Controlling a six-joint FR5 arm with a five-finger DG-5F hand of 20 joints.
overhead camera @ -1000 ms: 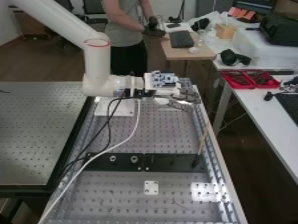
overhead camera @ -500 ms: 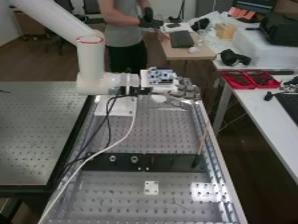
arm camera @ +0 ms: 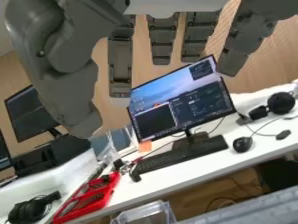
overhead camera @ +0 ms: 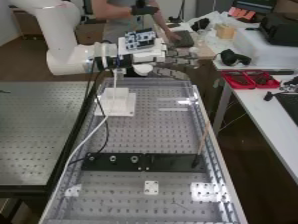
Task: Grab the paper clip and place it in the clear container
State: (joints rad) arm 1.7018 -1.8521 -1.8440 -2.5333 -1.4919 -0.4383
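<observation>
Currently poised above the far end of the bench (overhead camera: 149,137), with the hand (overhead camera: 174,73) wide, fingers straight, seemingly gripping nothing. See the clear container (arm camera: 143,212) lower down at that far end, toward the right. Cannot locate the paper clip, so cannot say whether already dropped inside, leaving only withdrawal, or yet to be grabbed.

From above the near end, we look down the perforated bench (overhead camera: 153,135) at a slant, far enough back to see arm (overhead camera: 56,35) and hand (overhead camera: 171,73). From the wrist, close behind the hand (arm camera: 66,65), we face a tilted monitor (arm camera: 179,102) across the white desk (overhead camera: 258,109). Both views share this desk's red trays (overhead camera: 243,87).
</observation>
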